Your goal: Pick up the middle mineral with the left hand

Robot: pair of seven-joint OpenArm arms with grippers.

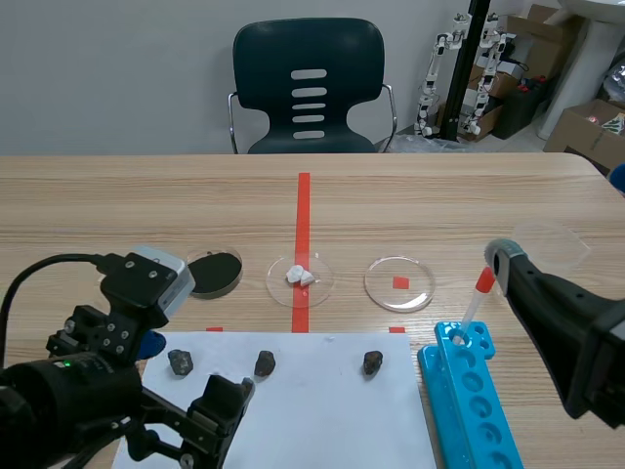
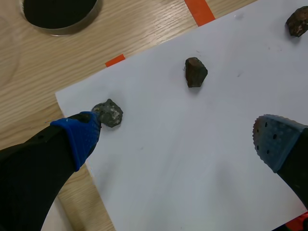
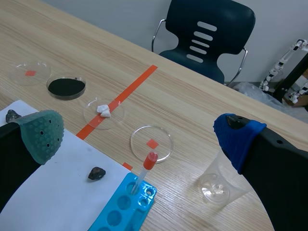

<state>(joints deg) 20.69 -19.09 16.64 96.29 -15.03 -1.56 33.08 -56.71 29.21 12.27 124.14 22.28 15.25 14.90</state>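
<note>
Thing: middle mineral [image 1: 265, 363], a small, rough, dark brown-grey lump.
Pose: lying loose on the white sheet [image 1: 322, 410], slightly taller than wide.
Place: lower centre-left of the scene view, near the sheet's far edge.
From my wrist: ahead of my left jaws, spread wide; neither touches it.

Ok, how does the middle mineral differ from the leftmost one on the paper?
Colour: the middle mineral is dark brown, the leftmost mineral grey with pale flecks. Shape: the middle one is blocky, the leftmost more rounded. Place: the leftmost sits at the left gripper's blue pad, touching or nearly; the middle lies clear ahead. Both rest on the white paper.
</note>
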